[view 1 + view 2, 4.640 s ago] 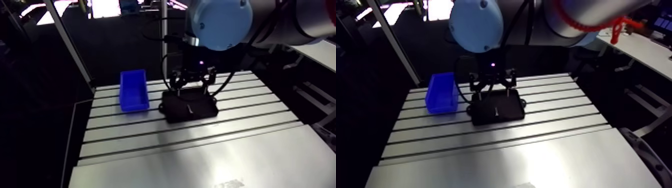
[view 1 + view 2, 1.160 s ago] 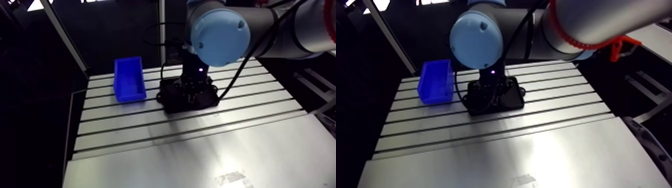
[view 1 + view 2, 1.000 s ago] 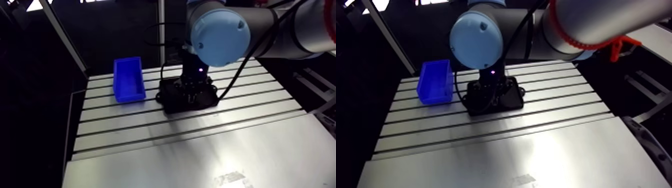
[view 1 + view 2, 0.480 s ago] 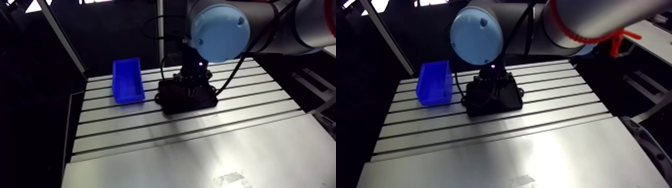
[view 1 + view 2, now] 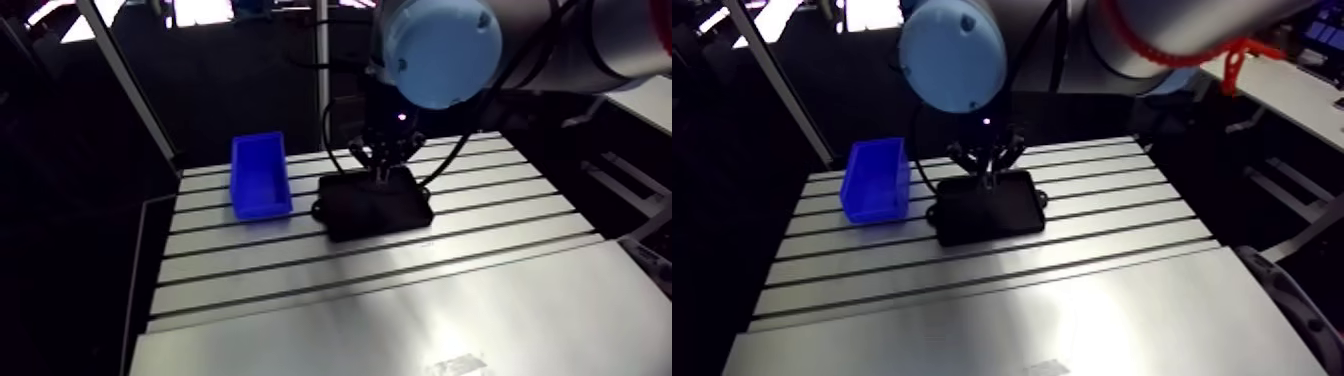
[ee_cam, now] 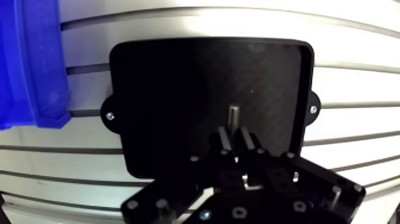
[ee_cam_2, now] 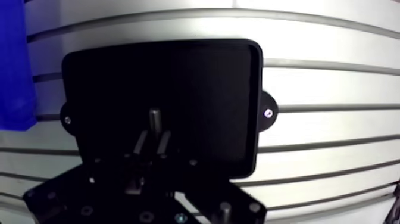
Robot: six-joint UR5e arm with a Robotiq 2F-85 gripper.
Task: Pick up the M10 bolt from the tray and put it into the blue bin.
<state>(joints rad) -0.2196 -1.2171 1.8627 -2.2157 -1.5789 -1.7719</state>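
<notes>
The claw (image 6: pixel 235 140) is black and matte, built of blocky links dotted with small screw heads. Its two narrow fingers (image 6: pixel 222 140) stand close together and pinch the M10 bolt (image 6: pixel 233 115) between them. The bolt is a short grey metal shaft with a dull sheen, and it sticks out past the fingertips, over the tray. The tray (image 6: pixel 178 83) is a shallow black rectangle with rounded corners and a raised rim. Each short side has a small ear with a bright screw. It lies flat on the table (image 6: pixel 357 77), brushed aluminium crossed by long dark slots. Near one short end, not touching it, stands the blue bin (image 6: pixel 33 65), a smooth plastic box with straight walls and an open top.
</notes>
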